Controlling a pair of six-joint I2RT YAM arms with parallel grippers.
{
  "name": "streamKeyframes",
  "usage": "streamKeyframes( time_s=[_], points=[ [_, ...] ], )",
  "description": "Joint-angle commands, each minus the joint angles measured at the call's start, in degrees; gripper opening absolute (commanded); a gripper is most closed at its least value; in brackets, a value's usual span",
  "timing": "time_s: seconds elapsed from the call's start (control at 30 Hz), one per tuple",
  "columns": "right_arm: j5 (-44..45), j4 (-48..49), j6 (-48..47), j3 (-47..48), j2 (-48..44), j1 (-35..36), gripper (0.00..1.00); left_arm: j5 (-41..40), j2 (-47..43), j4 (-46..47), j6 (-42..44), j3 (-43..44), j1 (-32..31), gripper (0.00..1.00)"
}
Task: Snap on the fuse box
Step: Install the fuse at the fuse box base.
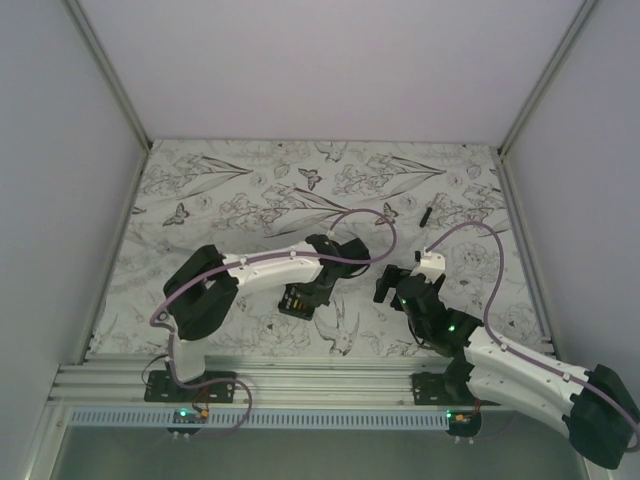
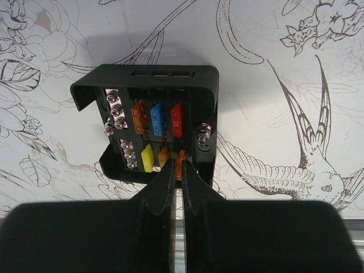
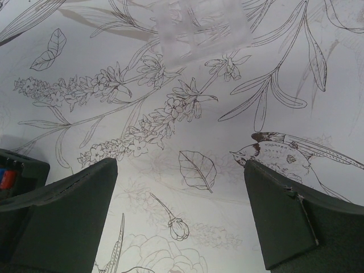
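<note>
A black fuse box [image 2: 151, 128] is shown lying face up on a flower-printed mat [image 2: 296, 170], uncovered, with its coloured fuses exposed. The left gripper [image 2: 176, 177] is closed at the box's near edge, tips against an orange fuse [image 2: 181, 163]; whether the fuse is pinched cannot be told. Right of the box, the right gripper [image 3: 181, 165] is held wide open and empty. Apart from the box lies what seems a clear lid [image 3: 202, 28]. A fuse left crooked could block the lid, and the loose box could be pushed aside.
</note>
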Motion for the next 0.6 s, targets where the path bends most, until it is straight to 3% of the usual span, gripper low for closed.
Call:
streamKeyframes(
  time_s=[0.0,0.57],
  points=[
    [1.5,-0.1,0.5,0.2,0.1,-0.3,1.00,0.5,2.8,-1.6,-3.3,-0.6,-1.5,0.00],
    [1.7,-0.1,0.6,0.0,0.0,-0.4,1.00,0.6,1.0,2.0,-7.5,-8.1,-1.8,0.00]
  ],
)
